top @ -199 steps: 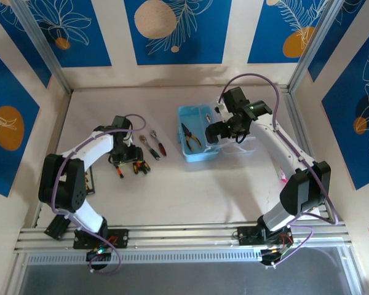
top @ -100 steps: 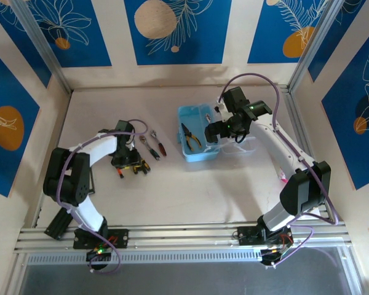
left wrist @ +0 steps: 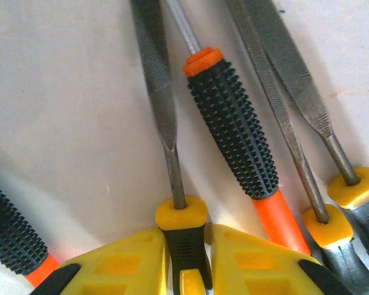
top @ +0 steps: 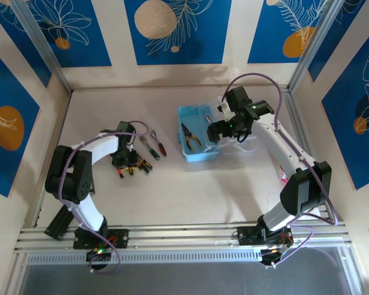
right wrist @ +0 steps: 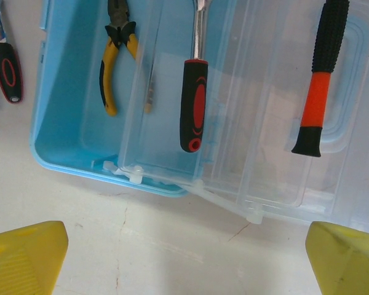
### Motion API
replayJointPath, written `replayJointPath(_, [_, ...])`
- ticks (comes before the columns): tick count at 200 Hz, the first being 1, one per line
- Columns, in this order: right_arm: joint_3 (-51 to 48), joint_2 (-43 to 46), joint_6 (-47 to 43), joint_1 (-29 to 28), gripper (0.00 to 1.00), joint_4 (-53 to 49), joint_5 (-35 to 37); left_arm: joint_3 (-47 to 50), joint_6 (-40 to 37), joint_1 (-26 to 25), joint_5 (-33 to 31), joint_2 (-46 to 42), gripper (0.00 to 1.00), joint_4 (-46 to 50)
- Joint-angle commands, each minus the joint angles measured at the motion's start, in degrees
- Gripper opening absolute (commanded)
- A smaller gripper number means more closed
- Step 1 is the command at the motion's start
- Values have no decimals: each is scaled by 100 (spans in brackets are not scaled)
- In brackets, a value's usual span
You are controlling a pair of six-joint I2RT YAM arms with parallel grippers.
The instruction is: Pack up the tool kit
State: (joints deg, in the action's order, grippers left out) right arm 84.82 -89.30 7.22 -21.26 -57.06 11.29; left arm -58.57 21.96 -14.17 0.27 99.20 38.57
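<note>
Light-blue case (top: 200, 156) open on the table (top: 190, 196), right of the middle and toward the back. Inside on the blue floor, yellow-handled pliers (right wrist: 115, 58), lying flat, nose toward the back wall. Clear lid (right wrist: 270, 153) flipped out to the right of the case, joined to it along one edge. Two tools seen at that lid: a red-and-black wrench (right wrist: 194, 104) near the hinge and an orange-and-black screwdriver (right wrist: 321, 80) farther right. Cannot tell whether on top of the plastic or under it.

Right gripper (right wrist: 184, 261) hanging over the near edge of case and lid, yellow fingers (right wrist: 24, 255) very wide apart, holding nothing. From above, part of the lid hidden under the right arm.

Well to the left of the case, loose tools on the table: two wrenches (top: 147, 145), one red-handled, side by side, then a bunch under the left gripper (left wrist: 183, 236). There, a thin file (left wrist: 163, 98) with a yellow-and-black handle, right between the two yellow fingers (left wrist: 120, 264). Fingers narrow, close on both sides of the handle; cannot tell if squeezing it. Just beside on the right, in the way, a knobbly black handle (left wrist: 234, 123) with orange ends, nearly touching the right finger. Past that, two more files (left wrist: 283, 117) with yellow handles. At the left corner, another knobbly handle (left wrist: 12, 236).

Small pink thing (top: 283, 177) on the table by the right arm.
</note>
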Motion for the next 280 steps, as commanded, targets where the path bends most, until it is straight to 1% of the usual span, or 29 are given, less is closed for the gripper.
replayJointPath(1, [-112,189,72,41,99,-86,-143,70,-94,-33,-125,265,21,63])
replayJointPath(36, [-114,238,69,68,99,-119,-153,52,-130,-33,-76,290,10,63])
replayJointPath(65, [-137,298,60,84,99,-126,-171,-17,-171,-33,-154,59,0,213])
replayJointPath(102, [-200,431,85,164,99,-54,-367,-376,-278,-19,-227,-341,0,590])
replayJointPath(138, [-288,603,156,249,99,67,-653,-850,-435,-18,27,-789,0,956])
replayJointPath(156, [-354,674,207,272,99,167,-821,-1035,-488,-15,364,-1087,0,994])
replayJointPath(165, [-370,692,240,293,99,231,-878,-1107,-530,-24,698,-1217,0,929])
replayJointPath(191, [-264,633,392,306,99,411,-1114,-1242,-477,-109,2126,-1442,0,403])
replayJointPath(212, [-167,640,609,284,99,696,-1524,-1327,-251,-393,2971,-1498,0,-187])
replayJointPath(237, [-164,696,1006,238,99,1223,-2135,-1351,127,-822,3693,-1441,0,-1043])
replayJointPath(250, [-203,744,1227,197,100,1547,-2416,-1320,361,-1015,3954,-1375,0,-1538])
replayJointPath(264, [-234,753,1389,168,96,1817,-2594,-1323,574,-1200,4142,-1280,0,-1962])
replayJointPath(280, [-208,706,1512,157,89,1958,-2661,-1399,712,-1399,4264,-1157,0,-2260])
